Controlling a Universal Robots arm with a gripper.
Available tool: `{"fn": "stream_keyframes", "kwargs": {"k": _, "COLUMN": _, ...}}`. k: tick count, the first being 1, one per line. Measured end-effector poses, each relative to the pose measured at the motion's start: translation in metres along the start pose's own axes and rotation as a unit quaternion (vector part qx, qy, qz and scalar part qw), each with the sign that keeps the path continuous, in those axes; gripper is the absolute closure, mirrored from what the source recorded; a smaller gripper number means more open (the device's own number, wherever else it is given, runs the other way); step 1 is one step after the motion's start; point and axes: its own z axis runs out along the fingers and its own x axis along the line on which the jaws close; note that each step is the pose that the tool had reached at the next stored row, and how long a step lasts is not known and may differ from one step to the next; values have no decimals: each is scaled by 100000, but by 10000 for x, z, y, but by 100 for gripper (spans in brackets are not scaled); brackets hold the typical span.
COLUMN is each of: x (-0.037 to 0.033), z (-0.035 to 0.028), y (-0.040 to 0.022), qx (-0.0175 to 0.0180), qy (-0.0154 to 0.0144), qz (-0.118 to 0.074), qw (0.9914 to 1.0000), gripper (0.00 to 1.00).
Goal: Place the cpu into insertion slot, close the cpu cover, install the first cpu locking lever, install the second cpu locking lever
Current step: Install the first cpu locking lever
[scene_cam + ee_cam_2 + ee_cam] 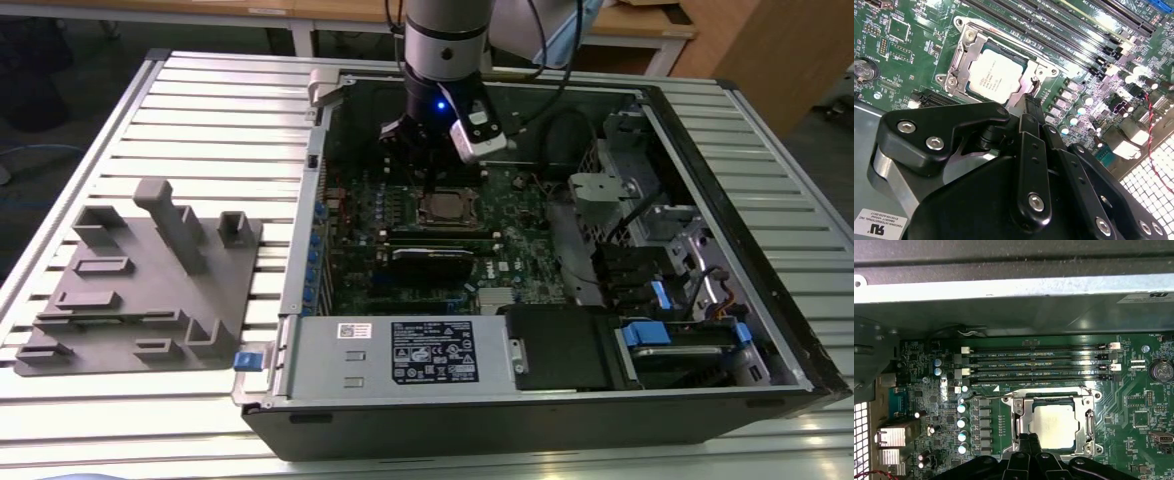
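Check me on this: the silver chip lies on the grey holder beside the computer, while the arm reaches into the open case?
Not quite. The cpu sits in the insertion slot inside the case, as the first wrist view shows, not on the grey holder. The arm does reach into the open case.

Ribbed silver metal worktable [160, 110] spanning scene, light glaring off near slats; pale wooden desk [240, 8] standing behind; brown wooden cabinet [761, 50] sitting at exterior view's right; dark floor [94, 45] showing beyond
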Motion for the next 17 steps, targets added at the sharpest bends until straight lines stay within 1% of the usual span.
{"fn": "stream_keyframes", "kwargs": {"k": 4, "x": 0, "z": 0, "y": 0, "qx": -3, "qy": -2, "qz": 2, "qw": 100000, "gripper": 89}}
{"fn": "stream_keyframes", "kwargs": {"k": 8, "x": 0, "z": -13, "y": 0, "qx": -4, "qy": -2, "qz": 1, "qw": 100000, "gripper": 89}}
{"fn": "stream_keyframes", "kwargs": {"k": 10, "x": -1, "z": -63, "y": 1, "qx": -3, "qy": -1, "qz": 2, "qw": 100000, "gripper": 89}}
{"fn": "stream_keyframes", "kwargs": {"k": 13, "x": 4, "z": -63, "y": 1, "qx": 4, "qy": 3, "qz": 1, "qw": 100000, "gripper": 89}}
{"fn": "stream_keyframes", "kwargs": {"k": 17, "x": 28, "z": -61, "y": 0, "qx": -2, "qy": -2, "qz": 0, "qw": 100000, "gripper": 89}}
